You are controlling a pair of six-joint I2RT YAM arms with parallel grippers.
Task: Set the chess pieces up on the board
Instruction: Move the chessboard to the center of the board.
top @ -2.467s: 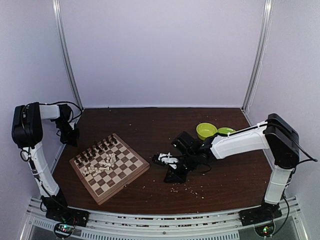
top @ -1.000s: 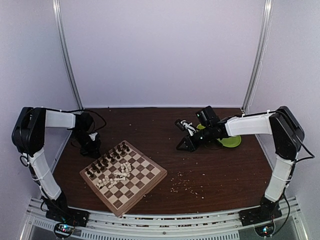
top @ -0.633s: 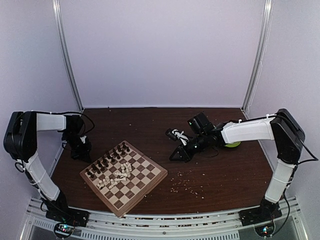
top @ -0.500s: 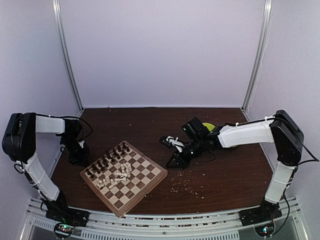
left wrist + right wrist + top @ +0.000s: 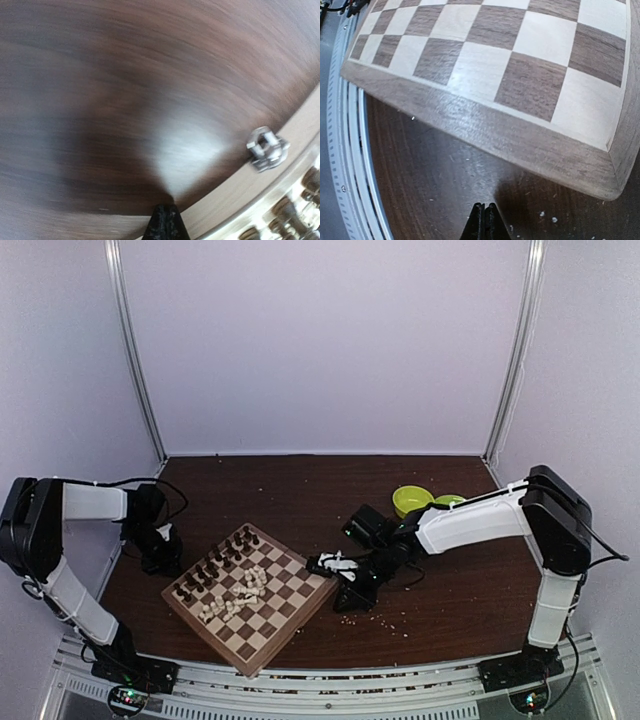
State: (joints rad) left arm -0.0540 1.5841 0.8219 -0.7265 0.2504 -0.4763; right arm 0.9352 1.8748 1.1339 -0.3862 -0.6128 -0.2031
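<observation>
The board [image 5: 283,592] lies turned like a diamond at the front left of the table. Dark chess pieces [image 5: 212,555] stand along its upper-left edge, and cream pieces [image 5: 236,590] lie heaped near its middle. My left gripper [image 5: 163,560] is shut and empty, low by the board's left side; in the blurred left wrist view its tip [image 5: 165,222] hovers over bare table. My right gripper [image 5: 343,600] is shut and empty, on the table just off the board's right corner. The right wrist view shows its tip [image 5: 485,220] a little short of the board's border [image 5: 530,145]. No pieces show there.
A green bowl [image 5: 412,500] and a green plate [image 5: 453,502] sit at the back right. White crumbs [image 5: 375,618] are scattered in front of the right gripper. The metal rail [image 5: 345,150] runs along the table's near edge. A metal clasp sits on the board's side by the left gripper.
The right arm swung forward from the green bowl down to the board's right corner. The left gripper drew back to the left and lowered. The board lies farther right than at first.
</observation>
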